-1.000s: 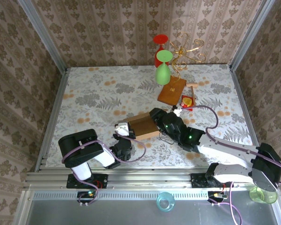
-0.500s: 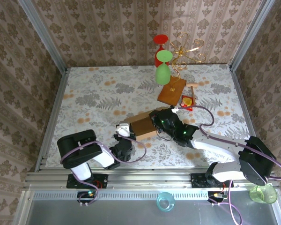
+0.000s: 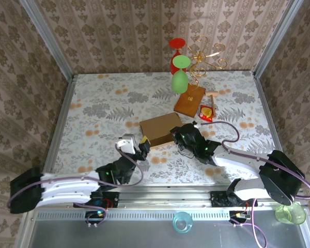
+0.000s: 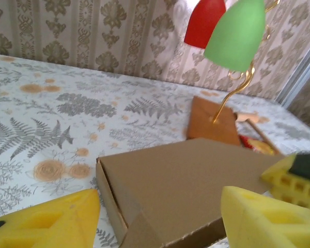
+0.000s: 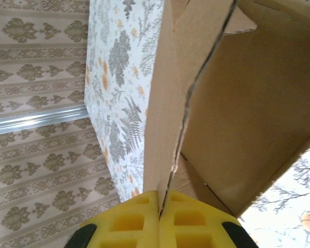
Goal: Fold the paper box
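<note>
The paper box (image 3: 160, 128) lies as a shallow light-brown box with its lid down in the middle of the table. My left gripper (image 3: 138, 144) stands open just off its near left corner. In the left wrist view the box (image 4: 186, 178) lies ahead of the two spread yellow fingers (image 4: 46, 222), which do not touch it. My right gripper (image 3: 177, 135) is at the box's right edge. In the right wrist view its yellow pads (image 5: 134, 222) are pressed together on a thin cardboard wall of the box (image 5: 248, 103).
A darker wooden block (image 3: 189, 99) with a gold wire stand and green and red cups (image 3: 180, 77) sits behind the box. A small red and yellow item (image 3: 206, 111) lies beside the block. Metal rails and patterned walls border the table.
My left gripper has let go of the box, opened and drawn back toward the near left. My right gripper has shut on the box's edge. The box now lies farther from the arms, lid flat.
</note>
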Motion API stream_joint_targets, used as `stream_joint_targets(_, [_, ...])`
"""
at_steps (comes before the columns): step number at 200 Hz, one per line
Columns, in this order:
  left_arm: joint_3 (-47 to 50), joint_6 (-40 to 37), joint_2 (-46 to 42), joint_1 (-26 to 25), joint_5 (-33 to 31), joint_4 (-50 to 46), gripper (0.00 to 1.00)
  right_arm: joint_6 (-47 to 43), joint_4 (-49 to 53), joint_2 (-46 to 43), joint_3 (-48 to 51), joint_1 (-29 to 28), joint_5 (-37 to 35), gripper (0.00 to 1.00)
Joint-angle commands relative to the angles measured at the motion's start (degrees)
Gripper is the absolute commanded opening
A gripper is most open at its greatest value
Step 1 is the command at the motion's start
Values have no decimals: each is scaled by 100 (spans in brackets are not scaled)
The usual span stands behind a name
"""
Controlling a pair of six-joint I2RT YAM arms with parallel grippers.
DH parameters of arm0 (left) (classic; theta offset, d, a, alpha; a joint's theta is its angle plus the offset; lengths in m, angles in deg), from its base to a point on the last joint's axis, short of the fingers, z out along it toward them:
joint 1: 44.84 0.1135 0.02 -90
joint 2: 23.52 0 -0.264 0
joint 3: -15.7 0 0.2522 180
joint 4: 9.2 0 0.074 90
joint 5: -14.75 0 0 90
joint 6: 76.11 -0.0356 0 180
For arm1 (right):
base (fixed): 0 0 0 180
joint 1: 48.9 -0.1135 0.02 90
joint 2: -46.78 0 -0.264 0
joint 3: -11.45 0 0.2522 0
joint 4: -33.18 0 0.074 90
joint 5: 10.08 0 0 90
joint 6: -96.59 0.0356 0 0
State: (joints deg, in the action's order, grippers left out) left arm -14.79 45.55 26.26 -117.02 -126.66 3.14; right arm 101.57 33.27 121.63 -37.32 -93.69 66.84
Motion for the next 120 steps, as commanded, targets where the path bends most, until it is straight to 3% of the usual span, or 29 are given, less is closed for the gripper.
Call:
stream_joint_targets(1, [-416, 1306, -869, 770, 1034, -2945, 61, -10, 14, 12, 125, 41, 57, 0])
stream_joint_targets(21, [-672, 1569, -1245, 1789, 2178, -3735, 58, -23, 34, 45, 164, 35, 130, 0])
stream_joint_targets(48, [-857, 1564, -915, 2780, 3374, -3691, 58, -99, 85, 64, 265, 37, 170, 0])
stream_joint_targets(120, [-1310, 1396, 1171, 3221, 4439, -2409, 58, -468, 189, 100, 569, 183, 317, 0])
